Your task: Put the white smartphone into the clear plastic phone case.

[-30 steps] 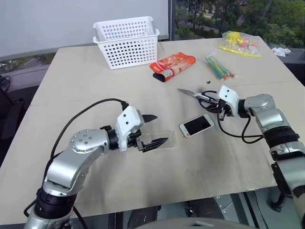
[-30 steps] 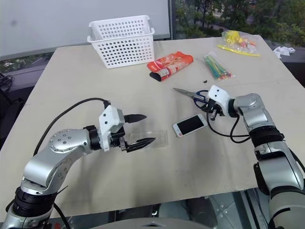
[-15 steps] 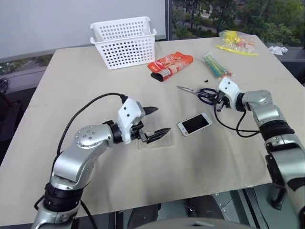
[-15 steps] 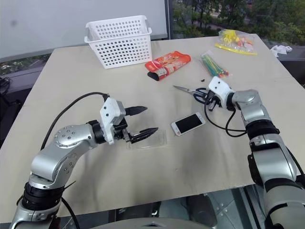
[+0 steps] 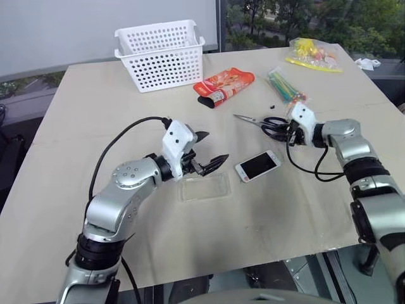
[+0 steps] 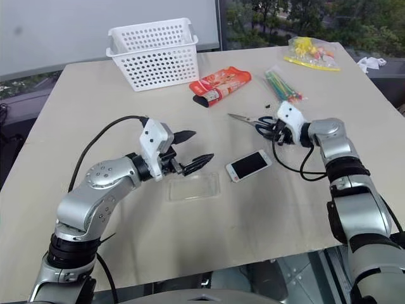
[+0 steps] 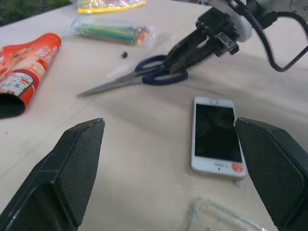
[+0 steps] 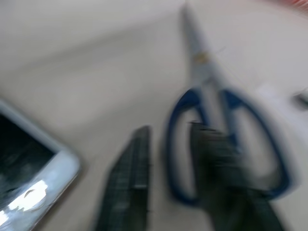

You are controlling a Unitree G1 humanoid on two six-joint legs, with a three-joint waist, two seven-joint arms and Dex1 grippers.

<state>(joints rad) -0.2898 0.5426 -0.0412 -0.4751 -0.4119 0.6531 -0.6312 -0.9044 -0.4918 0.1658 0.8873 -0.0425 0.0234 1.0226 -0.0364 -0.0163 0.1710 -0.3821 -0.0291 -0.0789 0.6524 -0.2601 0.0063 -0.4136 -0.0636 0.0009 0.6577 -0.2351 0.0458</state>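
Note:
The white smartphone (image 5: 258,165) lies flat on the table, screen up, right of centre. To its left lies the clear plastic phone case (image 5: 204,187), empty. My left gripper (image 5: 215,147) hovers open just behind the case, pointing toward the phone, and its wide-spread fingers (image 7: 77,168) frame the phone (image 7: 215,134) in the left wrist view. My right gripper (image 5: 288,130) is low at the blue-handled scissors (image 5: 266,122), just beyond the phone. Its fingers (image 8: 127,183) stand a little apart over the scissors' handle (image 8: 216,125), holding nothing that I can see.
A white perforated basket (image 5: 161,54) stands at the back. An orange snack packet (image 5: 226,87), a bag of coloured sticks (image 5: 288,87) and a yellow bag (image 5: 313,56) lie behind the scissors. The right arm's black cable (image 5: 310,171) loops beside the phone.
My left gripper has lifted off the case and moved toward the phone, leaving the case uncovered. My right gripper, shut before, now has its fingers apart at the scissors' handle.

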